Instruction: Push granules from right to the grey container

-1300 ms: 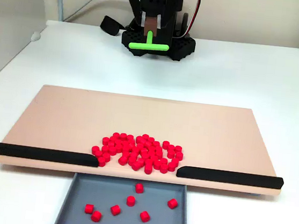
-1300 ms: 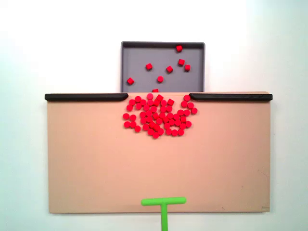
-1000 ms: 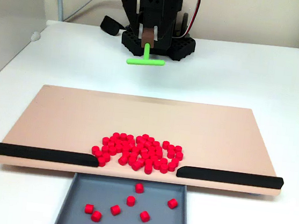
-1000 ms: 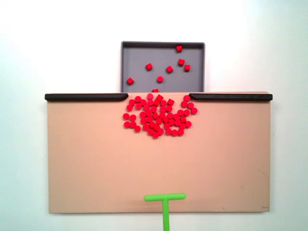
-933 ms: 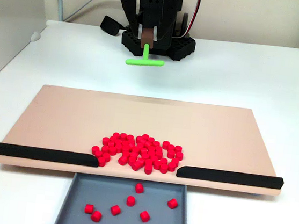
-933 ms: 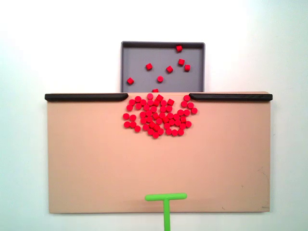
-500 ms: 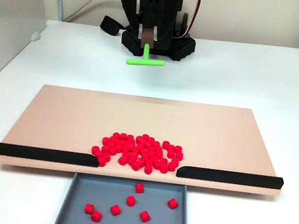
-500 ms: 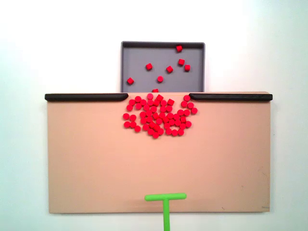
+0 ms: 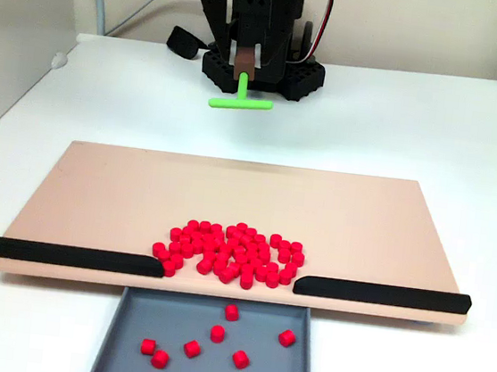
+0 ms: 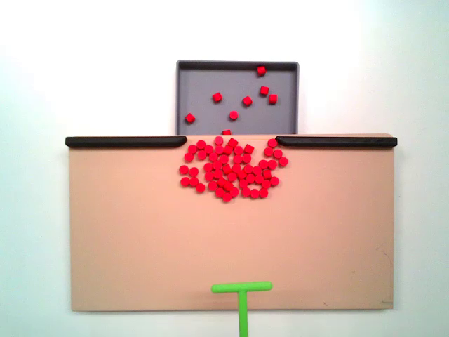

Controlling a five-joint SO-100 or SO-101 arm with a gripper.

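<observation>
A heap of red granules lies on the tan board, right at the gap between two black strips. Several more granules rest in the grey container just past that gap. My gripper hangs above the white table behind the board's far edge, shut on the stem of a green T-shaped pusher stick. In a fixed view from above, the stick's crossbar sits over the board's edge opposite the container, well apart from the heap.
Black strips line the board's container-side edge on either side of the gap. The arm's black base stands behind the board, with a black cable end beside it. White table surrounds the board.
The pusher stick has dipped slightly, then held almost still over the last half second. The granules have not moved.
</observation>
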